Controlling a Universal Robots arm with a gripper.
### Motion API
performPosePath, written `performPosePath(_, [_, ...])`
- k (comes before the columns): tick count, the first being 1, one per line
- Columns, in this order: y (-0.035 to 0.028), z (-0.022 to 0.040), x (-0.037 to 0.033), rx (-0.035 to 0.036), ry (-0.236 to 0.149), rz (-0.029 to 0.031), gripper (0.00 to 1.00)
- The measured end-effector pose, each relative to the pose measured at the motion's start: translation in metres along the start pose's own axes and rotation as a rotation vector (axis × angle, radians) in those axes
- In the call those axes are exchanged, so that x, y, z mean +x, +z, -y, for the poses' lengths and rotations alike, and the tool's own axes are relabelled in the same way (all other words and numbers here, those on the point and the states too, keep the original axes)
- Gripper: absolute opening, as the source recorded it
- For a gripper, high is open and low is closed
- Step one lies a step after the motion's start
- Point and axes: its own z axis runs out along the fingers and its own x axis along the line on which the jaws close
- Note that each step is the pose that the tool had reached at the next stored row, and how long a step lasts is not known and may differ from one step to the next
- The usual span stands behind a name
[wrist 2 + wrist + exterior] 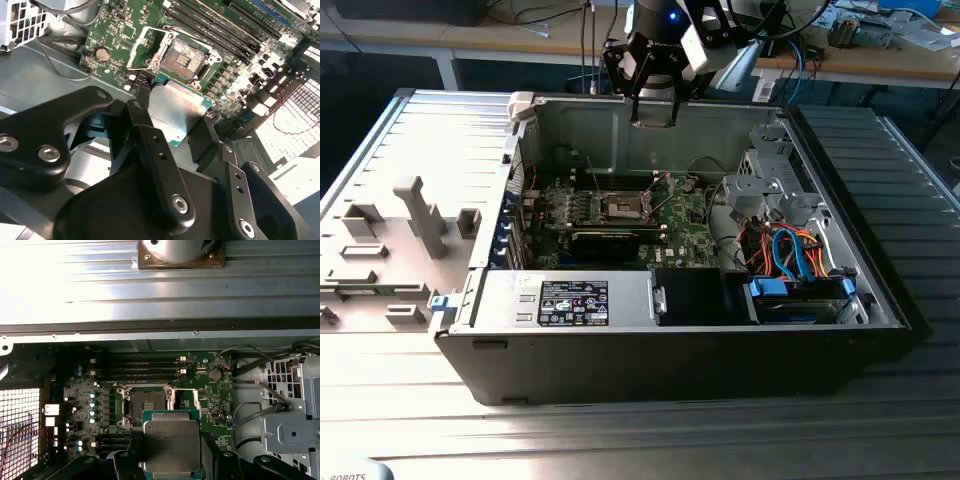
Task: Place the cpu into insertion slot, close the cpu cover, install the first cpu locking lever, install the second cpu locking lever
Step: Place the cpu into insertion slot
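Aloft, cpu [171,442] gripped in hand [172,462], insertion slot [145,405] below

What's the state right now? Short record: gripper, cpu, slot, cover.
gripper: above the open computer case, shut on the cpu
cpu: held in the gripper, metal top showing in both wrist views, apart from the slot, not seated
insertion slot: on the green motherboard, empty, pin field exposed
cpu cover: swung open beside the slot
progress: cpu not yet placed, cover not closed
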Motion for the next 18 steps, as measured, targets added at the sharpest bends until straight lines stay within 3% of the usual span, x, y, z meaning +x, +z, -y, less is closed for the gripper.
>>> performPosePath(18, [0.0054, 0.0005, 0.0016, 0.0005, 0.0, 0.0, 0.55])
